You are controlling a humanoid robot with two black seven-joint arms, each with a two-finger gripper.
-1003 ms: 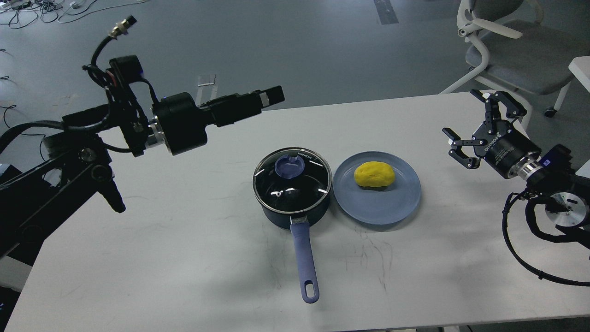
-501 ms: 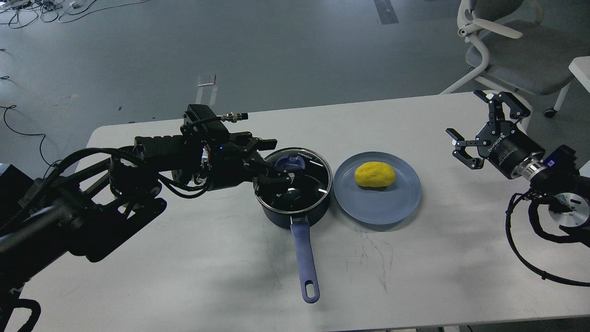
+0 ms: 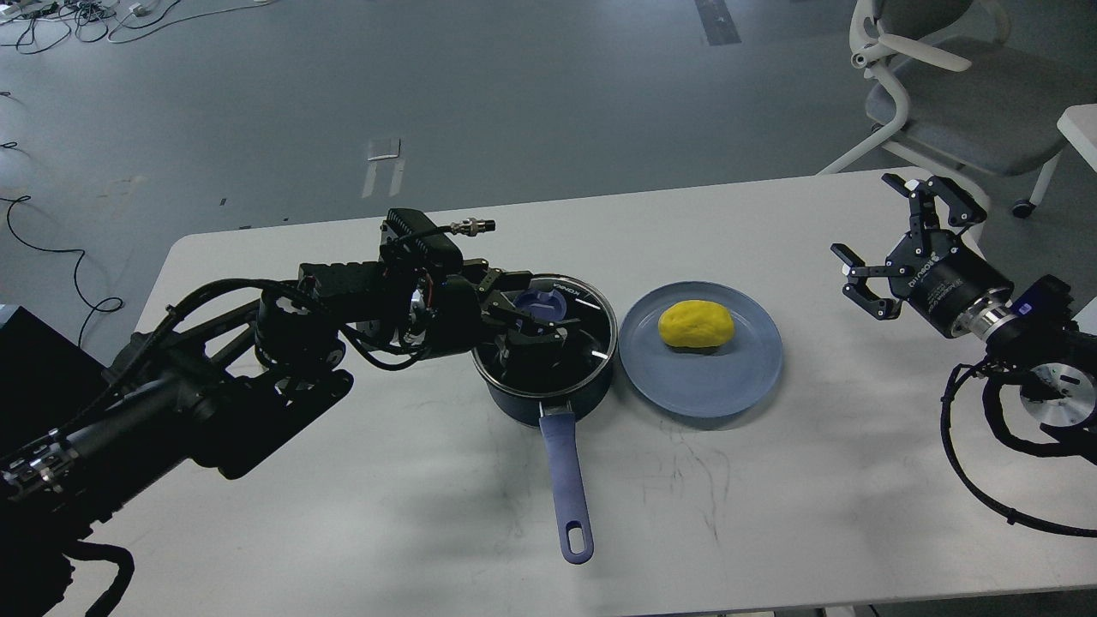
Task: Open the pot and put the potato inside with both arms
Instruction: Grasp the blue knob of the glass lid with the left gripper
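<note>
The dark navy pot (image 3: 524, 403) stands mid-table with its periwinkle handle (image 3: 566, 480) pointing toward me. The glass lid (image 3: 591, 330) with a blue knob (image 3: 538, 302) sits on it. My left gripper (image 3: 530, 313) reaches in from the left, low over the lid, fingers spread on either side of the knob; I cannot tell if they touch it. The yellow potato (image 3: 696, 325) lies on a blue-grey plate (image 3: 737, 386) right of the pot. My right gripper (image 3: 876, 236) is open and empty, hovering above the table's right end, well right of the plate.
A white office chair (image 3: 934, 94) stands behind the table's far right corner. Looped black cables (image 3: 986, 480) hang from my right arm over the table's right edge. My left arm's bulk covers the table's left part.
My left arm has swung down from high at the left and moved right, bringing its gripper over the lid and around the knob. My right gripper barely shifted.
</note>
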